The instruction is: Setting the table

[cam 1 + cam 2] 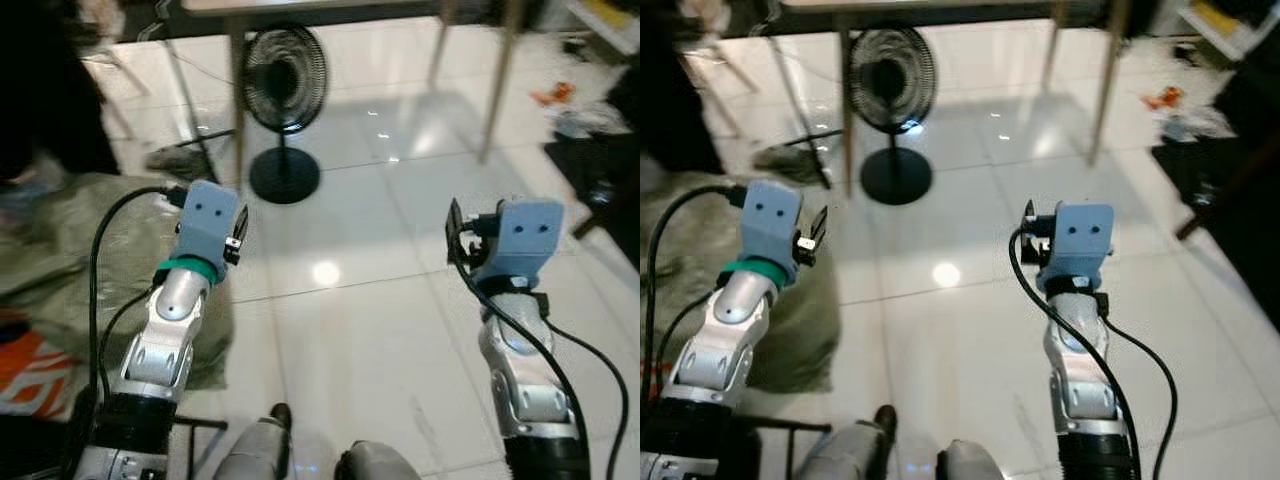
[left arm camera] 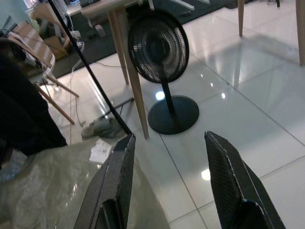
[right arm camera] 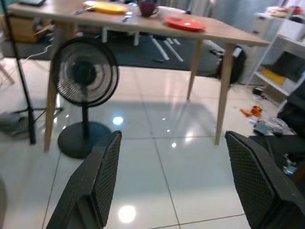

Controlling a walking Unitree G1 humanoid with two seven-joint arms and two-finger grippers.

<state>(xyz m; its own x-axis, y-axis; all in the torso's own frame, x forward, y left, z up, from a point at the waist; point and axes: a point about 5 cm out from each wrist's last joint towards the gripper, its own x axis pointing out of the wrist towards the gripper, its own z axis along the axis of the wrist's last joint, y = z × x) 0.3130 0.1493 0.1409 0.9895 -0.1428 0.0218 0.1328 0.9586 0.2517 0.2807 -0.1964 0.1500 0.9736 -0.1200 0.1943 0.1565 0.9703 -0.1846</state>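
Both arms reach over glossy white floor tiles [image 1: 380,330], left tool [image 2: 169,191] and right tool [image 3: 171,186] spread wide, holding nothing. Beyond stands a black pedestal fan [image 3: 85,95] (beside a leg), then the light wooden desk [image 3: 228,38] carrying a red plate [image 3: 185,24], yellow plate [image 3: 107,7] and dark mug [image 3: 148,7].

Floor [image 1: 400,300]: glossy white tiles w/ thin grey grout lines. Fan [image 1: 284,80]: all black (grille, pole, base). Table [image 3: 143,28]: light wood top + legs. Plates on it: yellow plate [image 3: 106,7], red plate [image 3: 185,23]; mug [image 3: 148,7] dark maroon. Sack [image 1: 70,230]: olive-green. Both wrists: blue-grey housings, silver arms, black cables. Left gripper [image 2: 171,191] fingers black; right gripper [image 3: 183,186] fingers black w/ fine mesh texture.
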